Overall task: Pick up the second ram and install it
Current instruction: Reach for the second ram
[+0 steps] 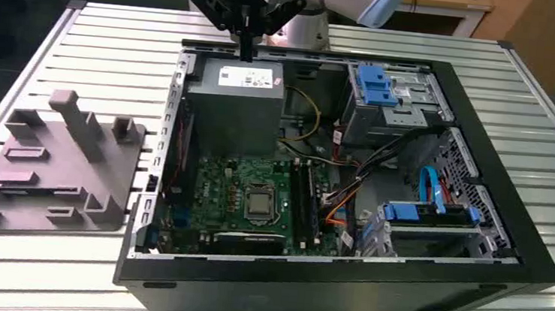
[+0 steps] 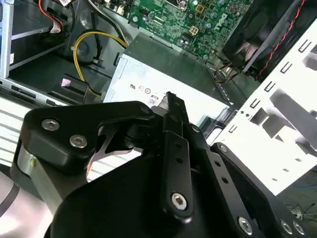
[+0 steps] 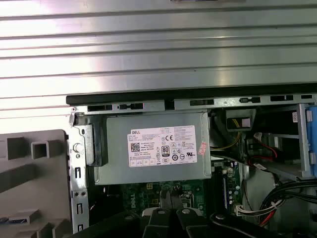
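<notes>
The gripper hangs just above the far edge of the power supply, close to the black back rim of the computer case. Its fingers are pressed together and nothing shows between them. In the second wrist view the tips stand apart from the power supply's labelled face, with air between them.

The case lies on the slatted desk with its open side up. On the near side of the power supply lies the green motherboard with its processor socket. The second ram appears as a long dark strip seated upright in the memory slots, beyond the power supply's near edge and toward the exterior view's right of the socket. 2 such strips seem to run side by side there, and I cannot tell them apart.

Yellow cables loop along the power supply's edge on the exterior view's right, between it and the drive cage. A grey plastic block sits on the desk outside the case wall, to the exterior view's left of the power supply.
</notes>
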Robot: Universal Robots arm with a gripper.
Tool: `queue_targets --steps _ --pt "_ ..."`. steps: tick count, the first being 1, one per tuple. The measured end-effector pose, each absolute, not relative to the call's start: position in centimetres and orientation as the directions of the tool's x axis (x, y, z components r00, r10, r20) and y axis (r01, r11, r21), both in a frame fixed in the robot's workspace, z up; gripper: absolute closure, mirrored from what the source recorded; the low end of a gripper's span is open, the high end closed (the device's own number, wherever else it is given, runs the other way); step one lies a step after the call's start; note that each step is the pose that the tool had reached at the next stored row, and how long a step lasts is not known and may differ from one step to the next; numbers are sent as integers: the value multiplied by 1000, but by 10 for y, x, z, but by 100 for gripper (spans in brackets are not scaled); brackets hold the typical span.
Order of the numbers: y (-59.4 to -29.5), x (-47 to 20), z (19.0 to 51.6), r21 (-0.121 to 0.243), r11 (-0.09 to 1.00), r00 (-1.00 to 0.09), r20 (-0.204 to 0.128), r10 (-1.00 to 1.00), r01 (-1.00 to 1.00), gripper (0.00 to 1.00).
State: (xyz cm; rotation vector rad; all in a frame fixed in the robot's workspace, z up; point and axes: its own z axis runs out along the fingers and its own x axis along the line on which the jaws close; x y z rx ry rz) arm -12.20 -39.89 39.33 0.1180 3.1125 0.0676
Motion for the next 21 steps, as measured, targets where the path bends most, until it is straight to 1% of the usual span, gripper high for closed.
queue_targets --steps 21 --pt "-399 -134 393 45 996 -997 -25 76 75 90"
